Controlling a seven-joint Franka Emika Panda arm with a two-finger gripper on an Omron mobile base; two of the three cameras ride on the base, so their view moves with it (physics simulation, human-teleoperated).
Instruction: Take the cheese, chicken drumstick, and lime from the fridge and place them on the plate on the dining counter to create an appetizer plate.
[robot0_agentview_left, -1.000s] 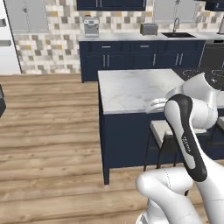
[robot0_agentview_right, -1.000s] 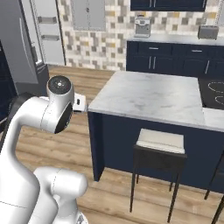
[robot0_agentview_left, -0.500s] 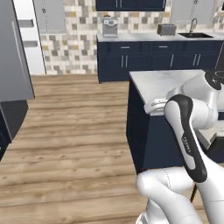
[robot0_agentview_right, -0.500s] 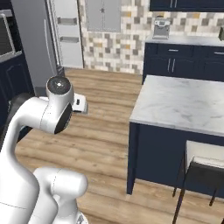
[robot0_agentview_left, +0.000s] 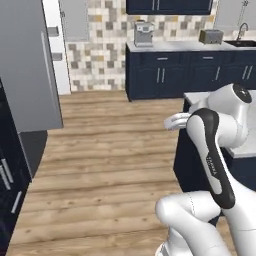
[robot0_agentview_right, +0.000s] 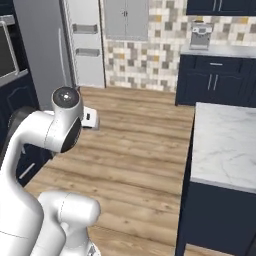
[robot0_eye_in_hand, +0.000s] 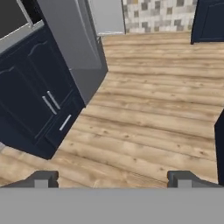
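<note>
The fridge (robot0_agentview_left: 27, 75) stands tall and grey at the left, its door open; it also appears as the fridge (robot0_agentview_right: 47, 50) and the fridge (robot0_eye_in_hand: 72, 35). My gripper (robot0_eye_in_hand: 112, 180) is open and empty, held over the wooden floor and pointing toward the fridge's foot. A corner of the white marble dining counter (robot0_agentview_right: 225, 145) lies at the right, and the dining counter (robot0_agentview_left: 197, 96) peeks out behind my arm. The cheese, chicken drumstick, lime and plate are out of view.
Dark navy cabinets (robot0_eye_in_hand: 35, 100) with a built-in oven (robot0_agentview_right: 7, 50) flank the fridge. Along the back wall runs a navy counter with a coffee machine (robot0_agentview_left: 143, 34) and a toaster (robot0_agentview_left: 210, 36). Open wooden floor (robot0_agentview_left: 110, 160) lies between me and the fridge.
The whole picture has slid right as the base turned left: the fridge has come into view and the dining counter has gone to the right edge. The gripper stays open.
</note>
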